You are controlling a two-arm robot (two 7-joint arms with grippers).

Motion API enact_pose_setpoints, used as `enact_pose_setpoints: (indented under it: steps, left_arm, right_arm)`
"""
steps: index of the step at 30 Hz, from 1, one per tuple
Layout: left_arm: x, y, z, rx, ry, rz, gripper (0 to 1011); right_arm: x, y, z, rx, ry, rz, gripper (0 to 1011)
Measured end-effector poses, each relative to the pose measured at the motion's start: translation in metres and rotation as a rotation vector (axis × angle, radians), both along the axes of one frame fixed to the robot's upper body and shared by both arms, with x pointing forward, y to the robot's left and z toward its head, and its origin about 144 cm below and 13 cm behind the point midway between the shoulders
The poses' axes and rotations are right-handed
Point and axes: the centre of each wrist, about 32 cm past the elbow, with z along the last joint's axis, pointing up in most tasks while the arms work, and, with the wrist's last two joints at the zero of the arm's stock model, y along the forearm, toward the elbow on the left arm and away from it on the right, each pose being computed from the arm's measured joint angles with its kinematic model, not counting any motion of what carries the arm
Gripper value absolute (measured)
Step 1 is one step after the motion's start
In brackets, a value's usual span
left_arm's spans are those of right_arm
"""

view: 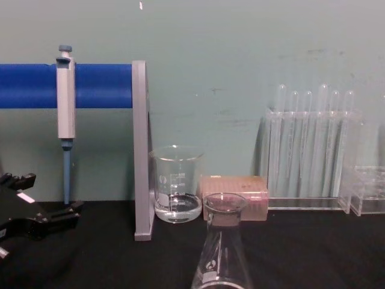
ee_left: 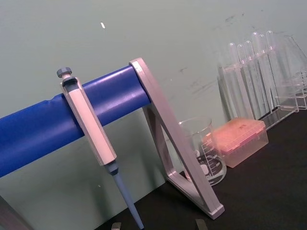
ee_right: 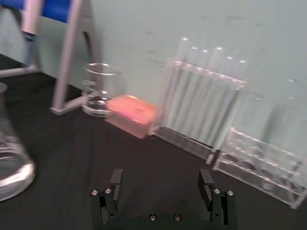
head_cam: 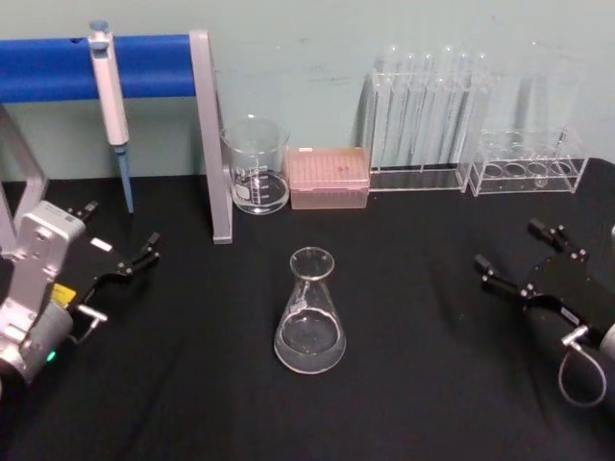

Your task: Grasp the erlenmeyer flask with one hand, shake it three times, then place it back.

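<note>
The erlenmeyer flask (head_cam: 309, 312) stands upright in the middle of the black table, clear glass with a little liquid in its base. It also rises at the lower middle of the chest view (view: 221, 253) and sits at the edge of the right wrist view (ee_right: 9, 163). My right gripper (head_cam: 509, 247) is in the air over the right side of the table, well apart from the flask, open and holding nothing; its two fingers (ee_right: 116, 181) stand wide apart. My left gripper (head_cam: 120, 230) (view: 42, 198) is at the left side, open, also apart from the flask.
Along the back wall stand a glass beaker (head_cam: 257, 165), a pink tip box (head_cam: 330, 178), a test tube rack (head_cam: 423, 120) and a lower clear rack (head_cam: 528, 168). A pipette (head_cam: 110, 96) hangs on a blue bar with a grey upright (head_cam: 211, 144) at the back left.
</note>
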Motion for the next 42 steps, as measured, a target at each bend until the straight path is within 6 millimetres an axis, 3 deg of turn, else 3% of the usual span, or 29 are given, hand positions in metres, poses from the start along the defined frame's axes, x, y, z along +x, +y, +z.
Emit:
enact_pose_setpoints:
  steps: [15,42]
  left_arm:
    - [0.0,0.0,0.0,0.0,0.0,0.0,1001]
    - [0.0,0.0,0.0,0.0,0.0,0.0,1001]
  right_arm:
    - [-0.008,0.014,0.007,0.03,0.047,0.252,1003]
    - [0.033,0.054,-0.001,0.115,0.068,0.59,1003]
